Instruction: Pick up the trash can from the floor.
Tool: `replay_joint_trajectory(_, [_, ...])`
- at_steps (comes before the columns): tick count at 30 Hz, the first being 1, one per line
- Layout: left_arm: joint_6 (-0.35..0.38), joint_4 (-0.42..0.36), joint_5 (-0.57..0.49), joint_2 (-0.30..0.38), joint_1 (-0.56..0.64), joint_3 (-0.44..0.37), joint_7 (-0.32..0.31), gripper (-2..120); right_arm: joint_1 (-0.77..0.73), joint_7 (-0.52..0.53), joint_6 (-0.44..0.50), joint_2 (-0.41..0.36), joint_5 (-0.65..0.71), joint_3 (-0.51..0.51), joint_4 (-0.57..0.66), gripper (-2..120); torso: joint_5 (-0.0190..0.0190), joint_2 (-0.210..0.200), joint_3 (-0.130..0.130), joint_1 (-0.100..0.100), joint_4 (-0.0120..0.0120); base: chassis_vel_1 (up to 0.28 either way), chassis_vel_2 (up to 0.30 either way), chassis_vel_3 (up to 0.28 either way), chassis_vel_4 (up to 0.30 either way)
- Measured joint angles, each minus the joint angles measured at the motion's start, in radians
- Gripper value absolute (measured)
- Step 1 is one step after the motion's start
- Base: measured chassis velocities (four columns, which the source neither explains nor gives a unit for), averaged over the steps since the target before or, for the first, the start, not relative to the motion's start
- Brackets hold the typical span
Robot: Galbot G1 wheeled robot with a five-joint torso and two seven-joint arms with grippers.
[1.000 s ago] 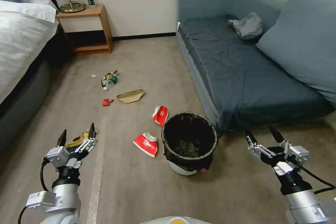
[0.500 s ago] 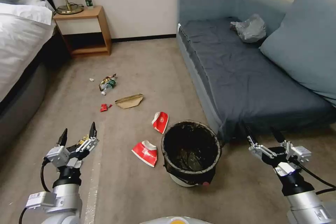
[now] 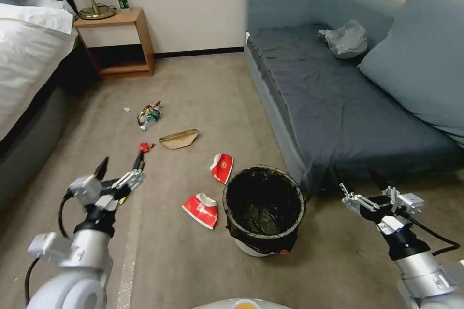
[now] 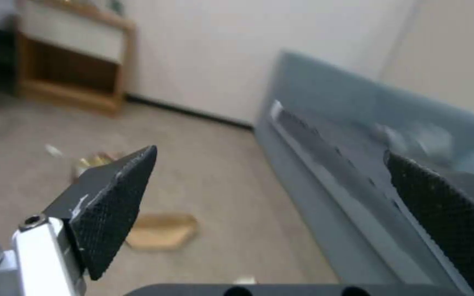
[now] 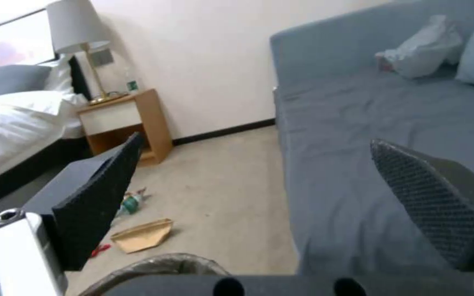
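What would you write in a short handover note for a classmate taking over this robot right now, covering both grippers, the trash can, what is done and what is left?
Left gripper: open, empty, held above the floor well to the left of the trash can.
Right gripper: open, empty, to the right of the can, in front of the sofa.
Trash can: upright on the floor beside the sofa, black bag over its rim, two red cartons lying just left of it.
Done: nothing gripped.
Left: reach the can, grip it, lift it off the floor.
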Motion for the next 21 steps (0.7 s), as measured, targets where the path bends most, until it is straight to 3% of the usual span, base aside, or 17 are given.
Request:
replay_joint_trajectory(3, [0.015,0.029,-0.023,0.044,-0.018,0.022,-0.007,100,-0.007,0.001,0.001,0.008,0.0,0.011,0.007,100,-0.0003,0.0,0.0,0.0,0.0002,0.0,0.0,0.0,0.0])
replay_joint_trajectory(4, [0.033,0.065,-0.055,0.09,-0.044,0.044,-0.016,100,-0.013,0.002,0.001,0.019,0.0,0.022,0.014,100,-0.0001,0.0,0.0,0.0,0.0004,0.0,0.0,0.0,0.0])
replay_joint_trajectory(6, [0.036,0.071,-0.062,0.099,-0.049,0.05,-0.018,100,-0.014,0.002,0.002,0.021,0.0,0.025,0.016,100,-0.0001,0.0,0.0,0.0,0.0005,0.0,0.0,0.0,0.0])
replay_joint_trajectory(8, [0.091,0.132,-0.175,0.215,-0.139,0.137,-0.054,100,-0.024,0.004,0.002,0.039,0.0,0.048,0.025,100,-0.0001,0.0,0.0,0.0,0.0006,0.0,0.0,0.0,0.0])
replay_joint_trajectory(9, [0.091,0.132,-0.175,0.215,-0.139,0.137,-0.054,100,-0.024,0.004,0.002,0.039,0.0,0.048,0.025,100,-0.0001,0.0,0.0,0.0,0.0006,0.0,0.0,0.0,0.0])
replay_joint_trajectory(11, [0.128,0.151,-0.265,0.322,-0.205,0.211,-0.067,100,-0.035,0.004,0.003,0.064,-0.002,0.063,0.027,100,0.0002,0.0,0.0,0.0,0.0,0.0,0.0,0.0,0.0])
replay_joint_trajectory(12, [0.128,0.151,-0.265,0.322,-0.205,0.211,-0.067,100,-0.035,0.004,0.003,0.064,-0.002,0.063,0.027,100,0.0002,0.0,0.0,0.0,0.0,0.0,0.0,0.0,0.0])
replay_joint_trajectory(14, [0.153,0.165,-0.331,0.414,-0.269,0.291,-0.07,100,-0.038,0.004,0.006,0.09,-0.014,0.07,0.027,100,0.0002,0.0,0.0,0.0,0.0002,0.0,0.0,0.0,0.0])
replay_joint_trajectory(18, [0.165,0.18,-0.363,0.461,-0.315,0.35,-0.073,100,-0.039,0.005,0.006,0.108,-0.023,0.073,0.026,100,0.0002,0.0,0.0,0.0,0.0004,0.0,0.0,0.0,0.0])
replay_joint_trajectory(21, [0.182,0.232,-0.408,0.511,-0.431,0.485,-0.091,100,-0.034,0.006,0.007,0.147,-0.044,0.074,0.024,100,0.0001,0.0,0.0,0.0,0.0006,0.0,0.0,0.0,0.0])
